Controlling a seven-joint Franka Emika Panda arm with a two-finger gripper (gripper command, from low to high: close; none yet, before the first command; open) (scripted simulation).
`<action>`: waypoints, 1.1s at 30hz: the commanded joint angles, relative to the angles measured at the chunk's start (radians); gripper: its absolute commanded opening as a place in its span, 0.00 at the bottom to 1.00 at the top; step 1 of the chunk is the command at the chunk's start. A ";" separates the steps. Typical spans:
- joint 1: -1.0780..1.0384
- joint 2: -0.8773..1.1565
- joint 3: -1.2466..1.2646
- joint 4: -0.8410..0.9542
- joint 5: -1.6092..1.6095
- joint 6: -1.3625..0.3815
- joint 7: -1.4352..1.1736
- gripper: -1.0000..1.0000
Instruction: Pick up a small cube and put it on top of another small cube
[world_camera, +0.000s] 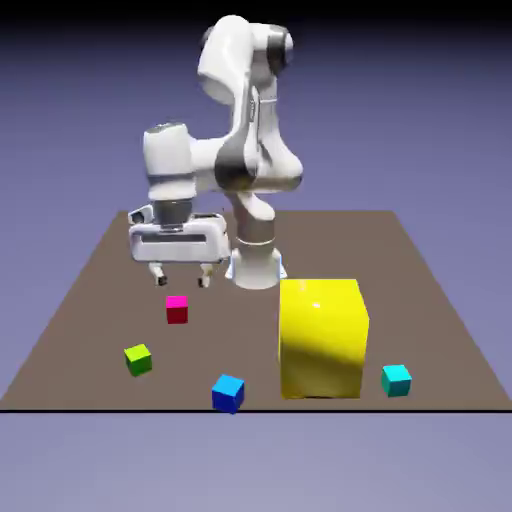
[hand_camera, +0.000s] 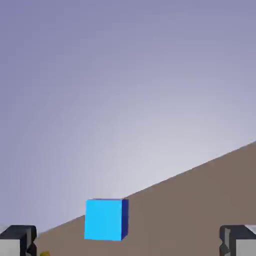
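Nearest the lens in the exterior view: small blue cube (world_camera: 228, 393) at the front edge of the brown table (world_camera: 440, 290). Small lime-green cube (world_camera: 138, 359) sits a little behind it, toward the exterior view's left, flat on the table and clear of everything. Small magenta cube (world_camera: 177, 309) further back again. Big glossy yellow block (world_camera: 322, 338) toward the exterior view's right, small teal cube (world_camera: 396, 380) just beside its right flank. White arm's two-finger gripper (world_camera: 184, 277) hangs above the table, near the magenta cube and a little behind it; fingers spread wide, nothing between them. Lime-green cube lies well forward of the gripper and slightly left in this view.

Hand view: grey fingertips (hand_camera: 18, 240) at the two bottom corners, far apart, jaws wide and empty. Blue cube (hand_camera: 105, 219) sits low between them, left of centre, on the slanting table edge. Rest is backdrop. Lime-green cube not in this view.

Judgement: step in hand is the approach to the lime-green cube, not yet begun in earnest. To do it well: carry the hand forward and leftward at height so the fingers pass over the magenta cube without clipping it; centre the cube between the tips; square the fingers to two opposite faces; descend straight; close only once the pads bracket the sides.
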 joint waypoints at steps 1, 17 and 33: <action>0.005 0.036 -0.017 0.034 0.018 -0.041 0.000 0.50; -0.086 0.616 -0.285 0.586 0.300 -0.695 -0.004 0.50; -0.176 1.196 -0.554 1.137 0.582 -1.349 -0.009 0.50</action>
